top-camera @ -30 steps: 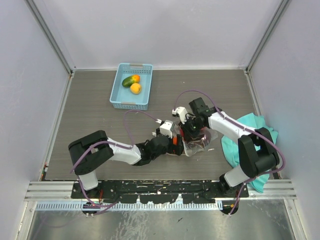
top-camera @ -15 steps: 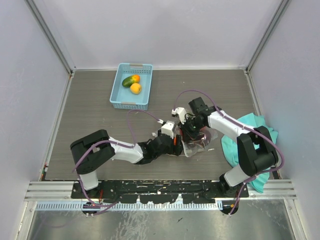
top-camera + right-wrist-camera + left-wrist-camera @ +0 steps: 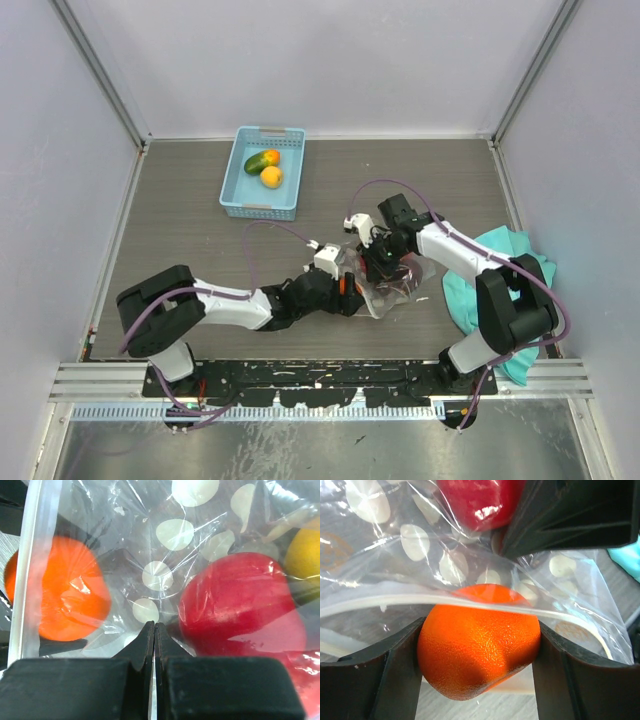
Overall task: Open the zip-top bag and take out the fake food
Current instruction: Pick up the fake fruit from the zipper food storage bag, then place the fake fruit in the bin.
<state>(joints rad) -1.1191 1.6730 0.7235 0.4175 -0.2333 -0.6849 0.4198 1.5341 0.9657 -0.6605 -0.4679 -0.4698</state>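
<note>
So here's how you had it set up: the clear plastic zip-top bag (image 3: pixel 392 285) with the white dots lay on the grey wood-grain table (image 3: pixel 180 220), and both arms were on it. Your left gripper (image 3: pixel 480 630) was right at the bag's mouth, its two black fingers clamped on a glossy orange fruit (image 3: pixel 475 655) made of plastic, one finger touching each side. The bag's white zip strip ran across the top of that orange fruit, so it sat right in the opening, partly under the film.

Deeper in the bag, past the orange fruit, you had a shiny red piece (image 3: pixel 240 605), and a yellow piece (image 3: pixel 305 555) just beside it at the edge of the right wrist view.

Your right gripper (image 3: pixel 154 630) came at the bag from the side opposite the mouth. Its fingers were squeezed flat together, pinching the dotted film.

The crumpled teal cloth (image 3: pixel 455 290) lay just beside the bag on its right. The light blue plastic basket (image 3: pixel 232 170) stood well apart from the bag, off to its far left, holding a green piece (image 3: pixel 256 163) and two orange-yellow pieces (image 3: pixel 270 177).
</note>
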